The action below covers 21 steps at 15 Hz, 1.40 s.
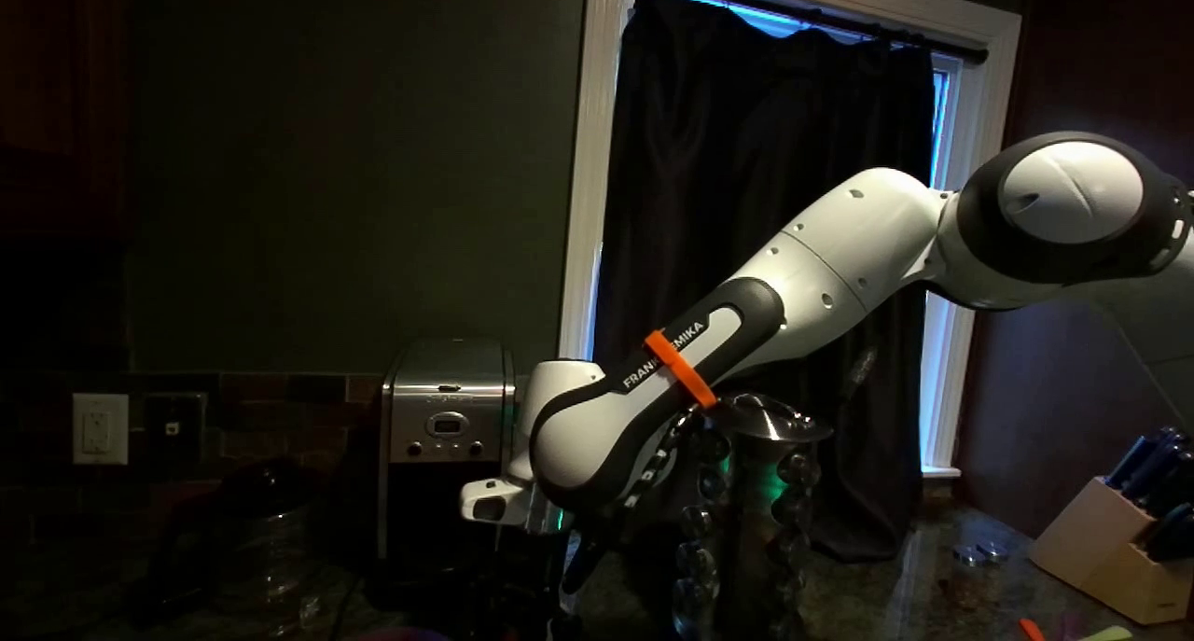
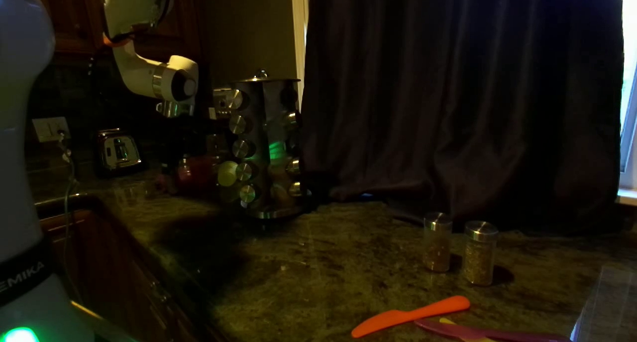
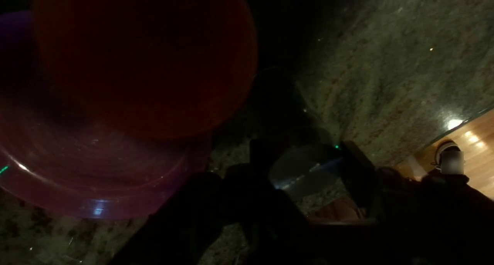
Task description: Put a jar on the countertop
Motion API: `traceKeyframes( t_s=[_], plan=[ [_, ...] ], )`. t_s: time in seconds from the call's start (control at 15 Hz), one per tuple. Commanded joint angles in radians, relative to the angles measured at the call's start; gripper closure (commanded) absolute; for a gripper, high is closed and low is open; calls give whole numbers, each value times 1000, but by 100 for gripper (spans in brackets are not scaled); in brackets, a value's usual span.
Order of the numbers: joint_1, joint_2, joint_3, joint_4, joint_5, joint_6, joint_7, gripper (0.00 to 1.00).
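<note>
Jar [image 3: 305, 170] shows low centre in the wrist view, the jaws parted to its width and apparently gripping it; whether it touches the desk [image 3: 389, 64], I cannot tell. Placing looks in hand: next, release it clear of the orange dish [image 3: 154, 91], upper left. Both exterior views lose the grip in darkness but add a rack [image 2: 271, 148].

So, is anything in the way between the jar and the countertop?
Nothing visible stands between the jar and the countertop at the wrist view's right, but a round orange dish and pink plate crowd its left.
</note>
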Motion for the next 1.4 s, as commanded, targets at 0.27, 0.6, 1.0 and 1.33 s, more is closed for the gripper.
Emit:
traceKeyframes(
  t_s=[0.27,0.6,1.0,1.33],
  plan=[
    [-1,11,16,27,-4,-9,-23,0],
    [21,-73,26,17,37,-43,114,0],
    [83,-299,-27,-80,-46,-16,527,0],
    [102,-484,-45,-197,-167,-91,842,0]
  ],
)
